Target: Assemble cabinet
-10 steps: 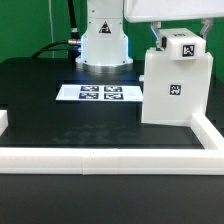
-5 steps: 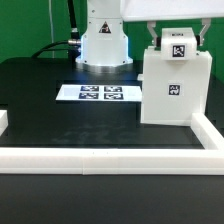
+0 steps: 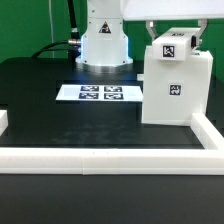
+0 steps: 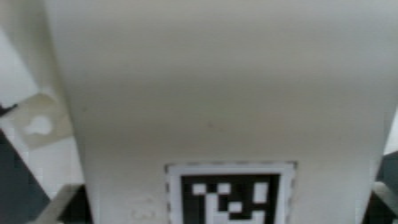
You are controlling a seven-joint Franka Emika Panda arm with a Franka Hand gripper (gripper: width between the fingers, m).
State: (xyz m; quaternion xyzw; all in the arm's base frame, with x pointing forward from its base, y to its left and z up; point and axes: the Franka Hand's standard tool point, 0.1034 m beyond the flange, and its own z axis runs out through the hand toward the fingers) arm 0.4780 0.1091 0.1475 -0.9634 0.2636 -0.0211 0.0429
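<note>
The cabinet (image 3: pixel 175 92) is a tall white box with a tag on its front face. It stands upright at the exterior view's right, against the border rail. A smaller white tagged top piece (image 3: pixel 171 46) sits on top of it. My gripper (image 3: pixel 173 41) comes down from above, with a dark finger on each side of that piece, shut on it. In the wrist view the white piece (image 4: pixel 214 110) and its tag fill the frame. My gripper (image 4: pixel 222 205) shows only as dark finger edges at the piece's two sides.
The marker board (image 3: pixel 100 93) lies flat on the black table left of the cabinet. The long low white border rail (image 3: pixel 100 155) runs along the front and up the right side. The robot base (image 3: pixel 103 40) stands at the back.
The tagged top piece has shifted a little toward the exterior view's left and turned slightly on the cabinet, with the gripper still around it. The cabinet body has not moved.
</note>
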